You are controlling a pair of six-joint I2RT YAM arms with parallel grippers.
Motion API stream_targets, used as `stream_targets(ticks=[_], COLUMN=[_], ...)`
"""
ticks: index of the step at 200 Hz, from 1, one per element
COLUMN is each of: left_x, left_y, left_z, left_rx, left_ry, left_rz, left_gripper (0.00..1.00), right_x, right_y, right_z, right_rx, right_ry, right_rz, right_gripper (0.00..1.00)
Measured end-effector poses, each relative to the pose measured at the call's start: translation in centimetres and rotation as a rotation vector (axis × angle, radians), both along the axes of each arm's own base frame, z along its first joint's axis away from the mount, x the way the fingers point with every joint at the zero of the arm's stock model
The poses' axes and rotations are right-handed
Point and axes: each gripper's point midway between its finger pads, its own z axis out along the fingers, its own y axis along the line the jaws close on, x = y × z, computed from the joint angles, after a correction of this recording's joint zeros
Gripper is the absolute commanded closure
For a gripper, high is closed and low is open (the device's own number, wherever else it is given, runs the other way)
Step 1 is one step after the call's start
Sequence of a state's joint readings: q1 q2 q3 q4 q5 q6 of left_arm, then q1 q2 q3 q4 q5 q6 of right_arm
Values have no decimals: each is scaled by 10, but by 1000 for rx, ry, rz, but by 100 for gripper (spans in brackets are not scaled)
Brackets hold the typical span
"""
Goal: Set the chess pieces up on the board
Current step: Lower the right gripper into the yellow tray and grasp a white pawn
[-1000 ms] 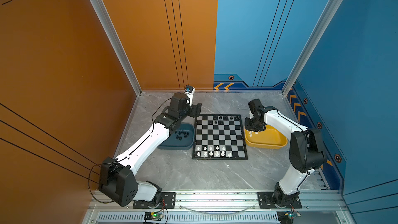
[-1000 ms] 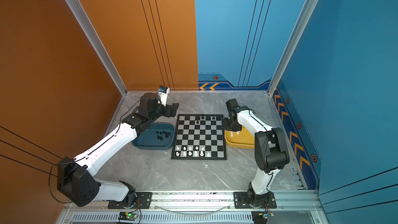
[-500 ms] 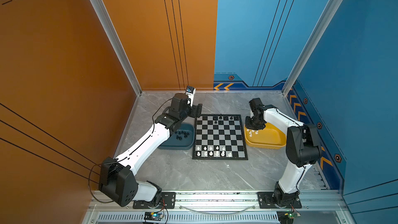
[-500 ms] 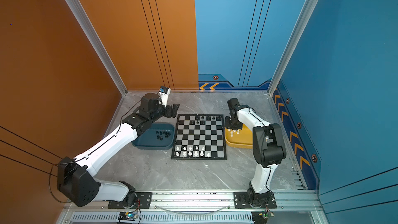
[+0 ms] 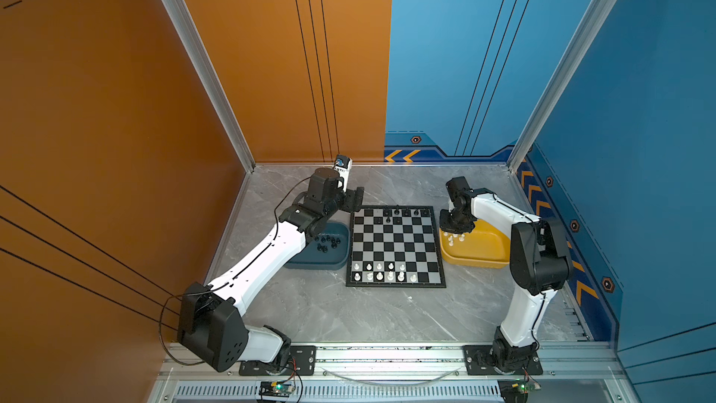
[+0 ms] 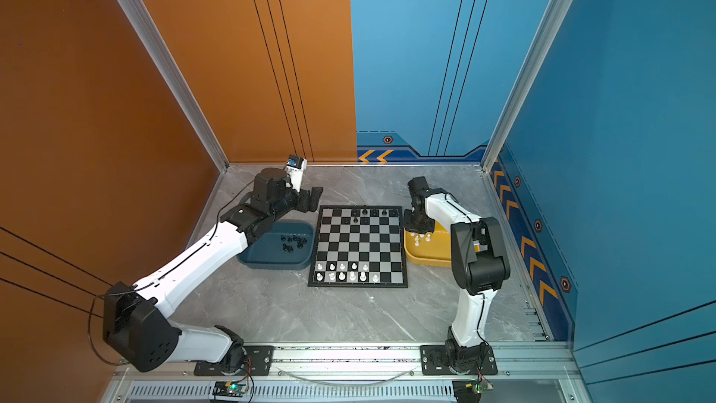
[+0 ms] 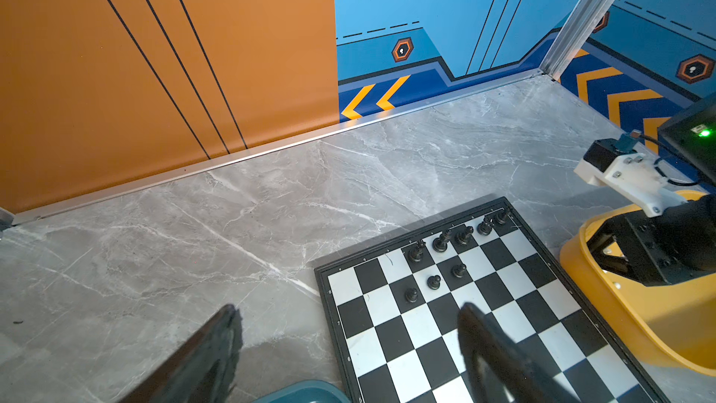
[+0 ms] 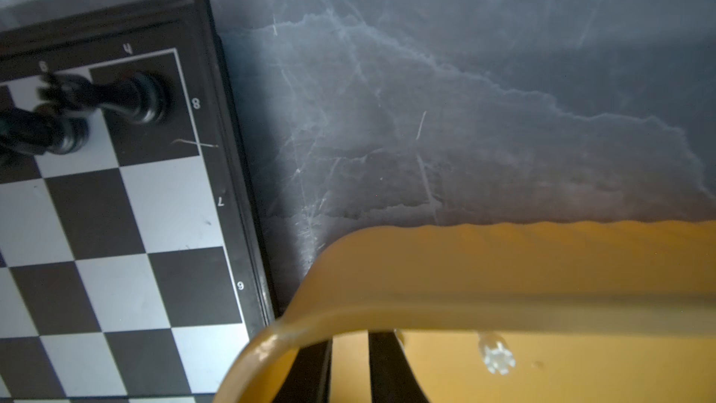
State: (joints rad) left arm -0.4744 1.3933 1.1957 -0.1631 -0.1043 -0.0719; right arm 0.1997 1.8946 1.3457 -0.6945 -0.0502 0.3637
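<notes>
board (image 5: 395,244) flat mid-table (image 5: 348,315). teal tray (image 5: 310,265) just beside its left edge, yellow tray (image 5: 478,263) just beside right edge. black pieces (image 5: 401,213) on far two rows, more loose in teal tray. white pieces (image 5: 381,274) on near two rows, few in yellow tray. left gripper (image 7: 346,306) up by board's far-left corner, jaws wide, nothing between. right gripper (image 5: 455,226) down in yellow tray's far corner by board, fingers (image 8: 387,366) close together, tips out of frame, can't tell if pinching anything.

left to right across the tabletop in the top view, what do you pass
teal tray → board → yellow tray
</notes>
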Motion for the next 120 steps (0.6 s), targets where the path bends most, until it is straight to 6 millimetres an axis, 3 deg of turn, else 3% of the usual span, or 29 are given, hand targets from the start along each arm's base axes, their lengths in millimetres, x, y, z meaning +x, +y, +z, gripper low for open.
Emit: stream_targets(ticks=[120], left_x=[-1], left_y=[-1], left_z=[-1], left_rx=[5], left_ry=[5], left_rz=[-2], left_gripper=[11], right_x=[7], right_y=[0], right_z=[-6], right_rx=[4], right_ry=[-7], right_rz=[-3], right_gripper=[80])
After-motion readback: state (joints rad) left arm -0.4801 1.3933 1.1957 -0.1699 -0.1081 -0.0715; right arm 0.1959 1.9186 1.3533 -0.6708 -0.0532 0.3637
